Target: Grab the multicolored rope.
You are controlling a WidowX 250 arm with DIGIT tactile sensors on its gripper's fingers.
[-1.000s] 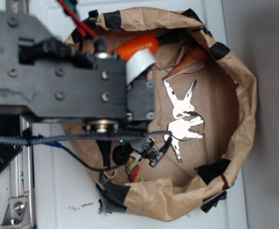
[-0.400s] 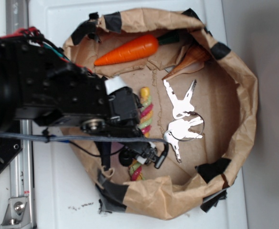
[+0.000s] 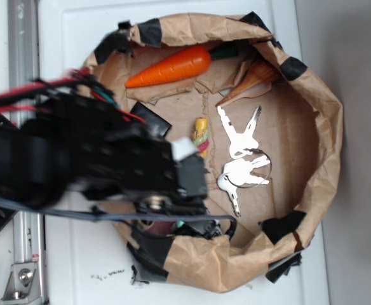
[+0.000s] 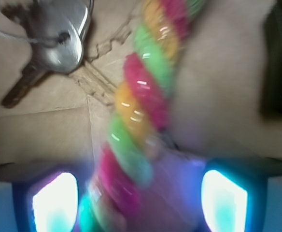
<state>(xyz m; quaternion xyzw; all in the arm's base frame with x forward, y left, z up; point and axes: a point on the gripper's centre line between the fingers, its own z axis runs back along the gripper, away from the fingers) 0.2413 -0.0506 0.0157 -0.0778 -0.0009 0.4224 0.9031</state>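
Fingers [image 4: 140, 195] are spread wide, holding nothing, with the rope [image 4: 141, 116] running between them inside the paper bag [image 3: 325, 127] toward the table's near-left edge. Risks as I judge them: the rope sits off-centre toward the left finger, so closing could roll it out, or snag the keys [image 4: 49, 38] just beside it.

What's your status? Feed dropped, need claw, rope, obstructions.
Claw open, fingers either side of the multicolored rope, not closed. Rope flat on the paper bag floor. Keys lie close beside it, outside the claw.
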